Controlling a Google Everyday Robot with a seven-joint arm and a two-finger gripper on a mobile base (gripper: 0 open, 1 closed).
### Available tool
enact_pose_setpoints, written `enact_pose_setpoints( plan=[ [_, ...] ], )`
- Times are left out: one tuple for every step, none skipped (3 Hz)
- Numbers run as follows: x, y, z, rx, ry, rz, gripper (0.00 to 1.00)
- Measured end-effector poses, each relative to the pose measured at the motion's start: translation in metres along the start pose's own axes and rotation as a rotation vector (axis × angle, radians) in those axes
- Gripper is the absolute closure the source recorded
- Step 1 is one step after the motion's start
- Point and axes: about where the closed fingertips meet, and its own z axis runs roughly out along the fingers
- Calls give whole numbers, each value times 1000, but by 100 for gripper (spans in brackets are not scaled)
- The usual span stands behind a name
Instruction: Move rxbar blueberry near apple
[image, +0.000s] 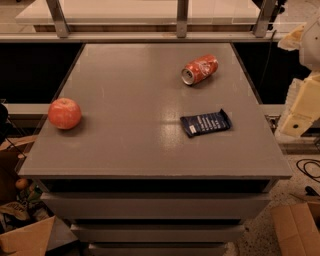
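The rxbar blueberry (205, 122), a flat dark navy wrapper with white text, lies on the grey table (130, 100) right of centre. The apple (64, 113), round and red-orange, sits at the table's left edge, far from the bar. My gripper (301, 107), a pale cream shape, hangs at the right edge of the view, beyond the table's right side and to the right of the bar. It touches nothing.
A crushed red-orange soda can (199, 69) lies on its side at the back right of the table. Cardboard boxes (295, 227) and clutter stand on the floor at both front corners. A railing (150, 35) runs behind the table.
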Motion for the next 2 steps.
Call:
enact_pose_setpoints(
  plan=[
    [0, 0, 0, 0, 0, 0, 0],
    [-8, 2, 8, -19, -7, -103, 0]
  ],
)
